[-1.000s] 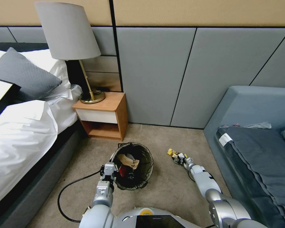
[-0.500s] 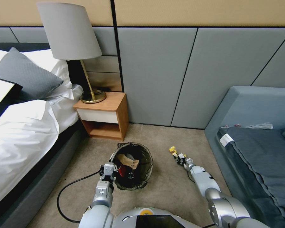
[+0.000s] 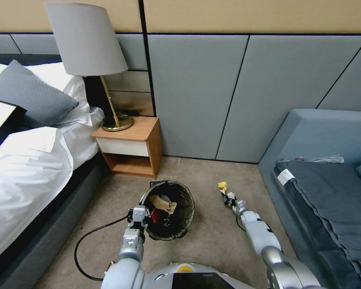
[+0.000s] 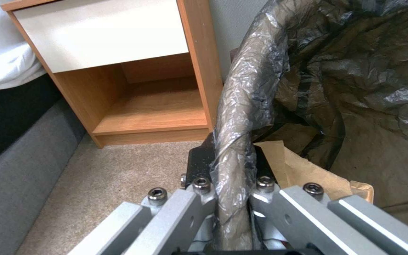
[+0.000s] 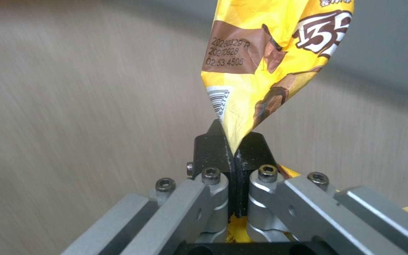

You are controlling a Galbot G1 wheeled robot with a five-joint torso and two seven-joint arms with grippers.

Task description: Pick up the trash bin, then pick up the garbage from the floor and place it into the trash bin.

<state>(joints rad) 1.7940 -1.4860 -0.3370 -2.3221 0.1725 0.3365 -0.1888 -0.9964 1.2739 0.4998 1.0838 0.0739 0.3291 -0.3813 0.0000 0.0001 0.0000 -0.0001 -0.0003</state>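
**Right gripper pinching a yellow wrapper by one corner, bin held by its rim**

Head view: right gripper [image 3: 230, 198] sits low over the carpet, to the right of the trash bin [image 3: 167, 216] and well apart from it, with the yellow wrapper [image 3: 222, 186] sticking out beyond its tips. Left gripper [image 3: 138, 216] holds the bin's near-left rim. Brown paper [image 3: 163, 202] and red litter lie inside the bin. Bare carpet lies between wrapper and bin, so the crossing looks open. A nightstand [image 3: 130, 146] stands beyond the bin, and a grey sofa [image 3: 317, 136] is close on the gripper's far side.

Left wrist view: the left gripper's jaws are closed on the bag-wrapped rim [image 4: 242, 117]. I judge the slick liner could slide on the rim and tip the bin.

Right wrist view: the right gripper's fingertips [image 5: 209, 148] are shut on a thin twisted corner of the wrapper. So slight a hold could slip during a quick swing, dropping the wrapper short of the bin.
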